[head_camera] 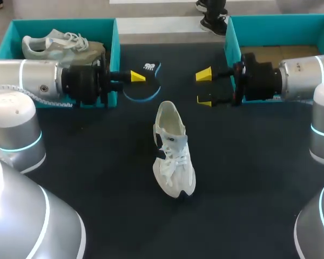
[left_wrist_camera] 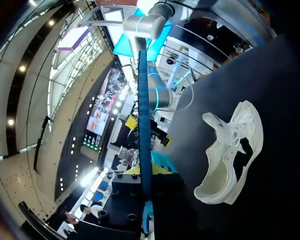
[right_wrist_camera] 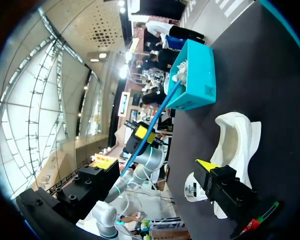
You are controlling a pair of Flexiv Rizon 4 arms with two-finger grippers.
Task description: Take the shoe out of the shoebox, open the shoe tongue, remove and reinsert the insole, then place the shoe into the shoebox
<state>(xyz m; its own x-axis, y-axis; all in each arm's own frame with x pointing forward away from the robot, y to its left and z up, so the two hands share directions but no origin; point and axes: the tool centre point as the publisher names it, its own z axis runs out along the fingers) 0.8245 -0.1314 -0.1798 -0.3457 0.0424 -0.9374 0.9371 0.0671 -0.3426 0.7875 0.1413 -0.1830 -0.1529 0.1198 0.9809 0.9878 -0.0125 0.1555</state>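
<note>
My left claw (head_camera: 136,76) is pinching the insole (head_camera: 144,89) between its yellow tips, drawn in narrow on the thin edge. In my left wrist view the insole (left_wrist_camera: 144,125) is showing edge-on as a slim blue strip running straight out ahead from between the fingers. It is hanging just beyond the heel of the shoe (head_camera: 173,154), a little to the heel's left, dark face up with its blue rim showing.

My right claw (head_camera: 205,88) is standing wide, both yellow tips well apart, gripping and touching nothing. It is hovering beyond the shoe's heel too, on the heel's right side, facing my left claw across the gap.

The shoe is sitting on the dark desk (head_camera: 97,178), out of either box, upright on its sole. Its long axis is running from the far side toward me: the open heel is pointing away, toward the gap between my claws, and the toe is pointing back at me, leaning slightly rightward.

The left shoebox (head_camera: 114,38) is lying far-left of the shoe, carrying a grey shoe (head_camera: 59,46); the right shoebox (head_camera: 229,33) is lying far-right.
</note>
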